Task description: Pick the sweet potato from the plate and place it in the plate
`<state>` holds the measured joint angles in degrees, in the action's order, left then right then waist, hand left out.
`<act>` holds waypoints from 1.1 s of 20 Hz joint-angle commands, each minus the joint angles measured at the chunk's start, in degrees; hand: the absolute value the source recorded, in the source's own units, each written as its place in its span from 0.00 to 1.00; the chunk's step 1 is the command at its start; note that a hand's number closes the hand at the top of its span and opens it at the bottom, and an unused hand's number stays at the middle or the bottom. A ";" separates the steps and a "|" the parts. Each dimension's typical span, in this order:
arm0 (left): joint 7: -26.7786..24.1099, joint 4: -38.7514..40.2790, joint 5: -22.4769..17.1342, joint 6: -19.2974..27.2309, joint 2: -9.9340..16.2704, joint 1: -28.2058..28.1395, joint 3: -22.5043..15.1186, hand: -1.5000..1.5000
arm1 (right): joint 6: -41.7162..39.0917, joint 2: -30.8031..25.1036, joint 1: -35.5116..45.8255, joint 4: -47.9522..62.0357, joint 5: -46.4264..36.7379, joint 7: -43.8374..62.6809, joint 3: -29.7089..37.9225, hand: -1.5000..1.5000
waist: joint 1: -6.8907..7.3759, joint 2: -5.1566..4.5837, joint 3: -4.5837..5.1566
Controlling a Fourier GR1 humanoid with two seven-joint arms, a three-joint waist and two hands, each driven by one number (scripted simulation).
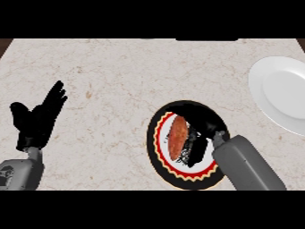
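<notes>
Over the black patterned plate (181, 179), right hand (197, 142) curls beside the sweet potato (177, 136) lying there; whether it grips, I cannot tell. Lift straight up, then cross to the white plate (293, 76)

Bare marble counter (135, 71) lies open ahead and left of the right hand (197, 134); the white plate (288, 96) stands ahead-right, unblocked.

Two plates sit on the bench (128, 67): one white plate (288, 95) at its right edge, one black plate (181, 172) with a red-and-yellow rim near its front edge. One sweet potato (176, 136). Two robot hands: left robot hand (36, 120), right robot hand (197, 134).
</notes>
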<state>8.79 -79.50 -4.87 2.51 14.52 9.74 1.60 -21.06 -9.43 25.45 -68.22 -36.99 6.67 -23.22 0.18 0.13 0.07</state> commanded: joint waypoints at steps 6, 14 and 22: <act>0.24 1.79 0.97 -0.81 0.06 2.07 2.32 0.50 | -2.04 3.95 -1.84 -1.48 -4.00 -3.69 -1.99 1.00 | -0.20 -0.10 -0.06; 1.21 -0.37 1.03 -1.98 -0.70 0.89 2.49 0.50 | 7.31 5.35 -4.47 -2.69 -9.04 -5.64 0.49 1.00 | -0.25 -0.08 -0.07; 2.36 -2.54 1.42 -1.72 -0.58 0.82 1.63 0.50 | 20.23 3.98 10.73 5.32 -15.76 16.14 16.24 1.00 | 1.02 -0.28 -0.09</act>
<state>9.41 -80.56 -3.39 0.88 13.42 10.05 3.28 -6.86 -4.86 30.66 -65.55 -49.67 14.61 -12.86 0.52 -0.06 0.07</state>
